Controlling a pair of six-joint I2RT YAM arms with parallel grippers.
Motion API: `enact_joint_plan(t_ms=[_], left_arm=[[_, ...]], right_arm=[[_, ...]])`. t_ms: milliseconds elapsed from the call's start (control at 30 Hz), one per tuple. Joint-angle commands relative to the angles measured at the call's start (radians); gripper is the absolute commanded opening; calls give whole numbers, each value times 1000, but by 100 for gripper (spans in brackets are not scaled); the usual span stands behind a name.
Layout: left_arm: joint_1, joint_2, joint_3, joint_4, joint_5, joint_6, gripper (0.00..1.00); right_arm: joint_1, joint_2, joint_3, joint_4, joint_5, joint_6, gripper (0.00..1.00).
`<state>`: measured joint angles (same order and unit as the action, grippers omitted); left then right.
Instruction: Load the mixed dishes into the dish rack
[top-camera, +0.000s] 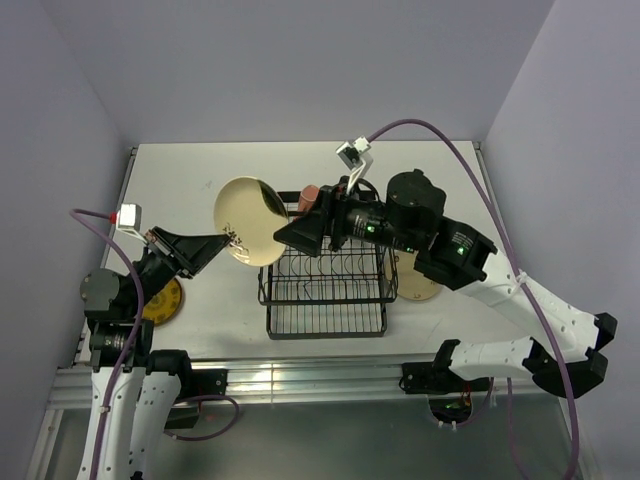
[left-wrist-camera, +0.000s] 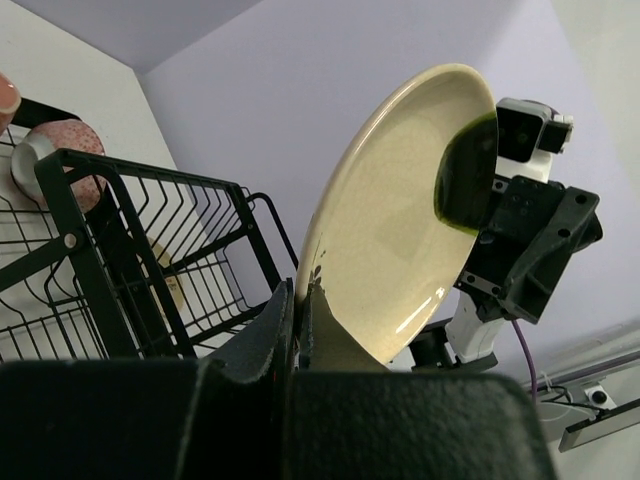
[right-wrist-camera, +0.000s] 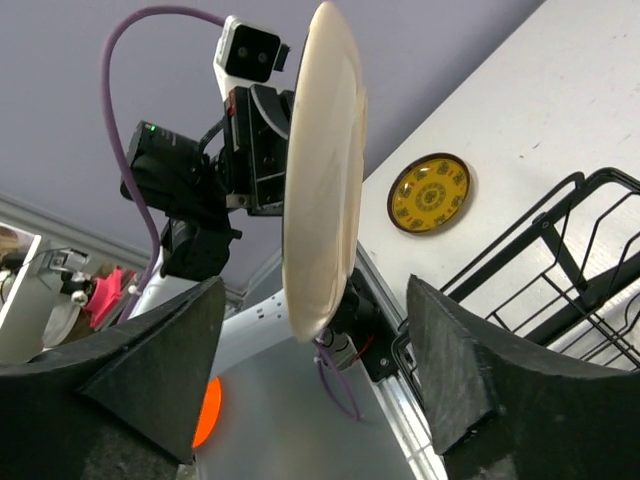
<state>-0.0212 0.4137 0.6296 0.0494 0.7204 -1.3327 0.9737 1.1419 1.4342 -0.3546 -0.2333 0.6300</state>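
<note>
My left gripper (top-camera: 232, 240) is shut on the lower rim of a cream plate (top-camera: 250, 220) and holds it on edge in the air, left of the black wire dish rack (top-camera: 325, 290). The left wrist view shows the pinch (left-wrist-camera: 300, 300) on the plate (left-wrist-camera: 400, 220). My right gripper (top-camera: 285, 232) is open at the plate's far rim. In the right wrist view the plate (right-wrist-camera: 320, 170) stands edge-on between the spread fingers (right-wrist-camera: 315, 300). The yellow patterned plate (top-camera: 165, 300) lies flat at the left. The pinkish mug (top-camera: 308, 197) stands in the back of the rack. A second cream plate (top-camera: 420, 285) lies right of the rack.
A speckled round dish (left-wrist-camera: 68, 145) shows in the rack (left-wrist-camera: 130, 250) in the left wrist view. The right arm (top-camera: 440, 240) reaches over the rack's back. Grey walls enclose the table (top-camera: 200, 170) on three sides.
</note>
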Motion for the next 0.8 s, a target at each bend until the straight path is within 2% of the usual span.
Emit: enact_joint_plan(t_ms=[0, 167, 267, 300, 367, 400, 467, 500, 600, 633, 667, 700, 767], left_arm=[[3, -18, 1, 92, 40, -26, 0], [3, -21, 2, 87, 59, -17, 0], [3, -16, -1, 92, 71, -11, 0], [3, -12, -1, 92, 79, -8, 0], [3, -6, -1, 87, 91, 3, 0], [3, -1, -1, 83, 96, 9, 0], [3, 2, 2, 55, 97, 29, 0], [3, 2, 2, 53, 97, 32, 0], [3, 13, 4, 35, 100, 44, 3], [3, 14, 15, 17, 97, 67, 26], [3, 10, 21, -26, 79, 78, 39], [3, 5, 30, -52, 62, 93, 62], [3, -7, 58, -133, 10, 145, 76]], right_arm=[[16, 31, 55, 60, 15, -9, 79], [33, 65, 81, 78, 22, -4, 70], [40, 82, 84, 92, 20, 5, 59], [46, 84, 80, 97, 31, 10, 48], [54, 81, 72, 105, 48, 11, 37], [65, 79, 68, 106, 57, 11, 26], [74, 78, 65, 97, 95, 13, 11], [80, 76, 66, 92, 110, 14, 0], [111, 65, 68, 68, 208, 17, 0], [132, 61, 69, 46, 239, 19, 0], [143, 55, 72, 34, 329, 20, 0], [154, 50, 80, 19, 369, 22, 0], [183, 41, 86, -23, 470, 25, 0]])
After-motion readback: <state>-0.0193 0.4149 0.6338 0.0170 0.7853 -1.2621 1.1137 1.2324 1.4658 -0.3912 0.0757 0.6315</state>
